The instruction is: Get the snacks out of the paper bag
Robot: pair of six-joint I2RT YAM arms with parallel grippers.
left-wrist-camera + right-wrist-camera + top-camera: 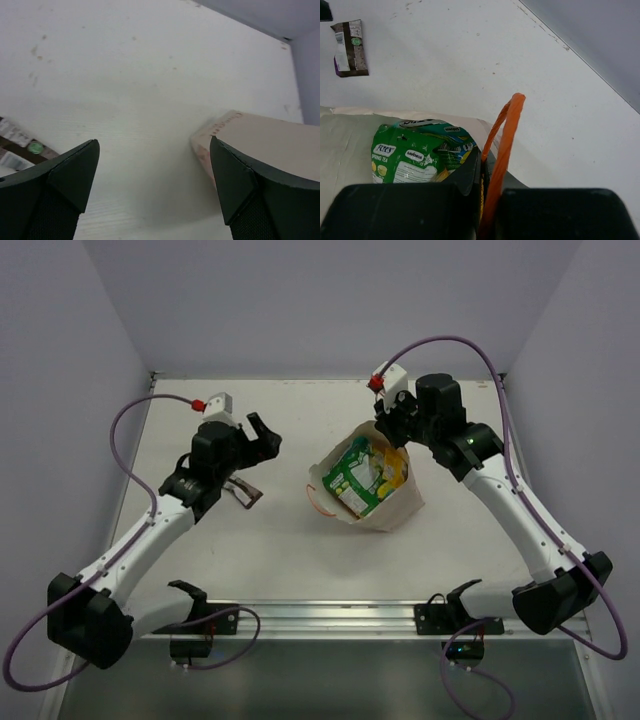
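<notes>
White arm links (pixel 140 540); black joints (pixel 85 615); purple cables (pixel 440 339); red connectors (pixel 198 404)

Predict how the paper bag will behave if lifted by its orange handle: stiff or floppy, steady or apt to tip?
The paper bag probably sags: its wall looks creased and soft. The handle is a narrow cord, so the bag would likely swing. With the green pouch and others at its open mouth, it may tip and spill.

Pale lavender walls (pixel 330 300) enclose white table (pixel 290 550).
</notes>
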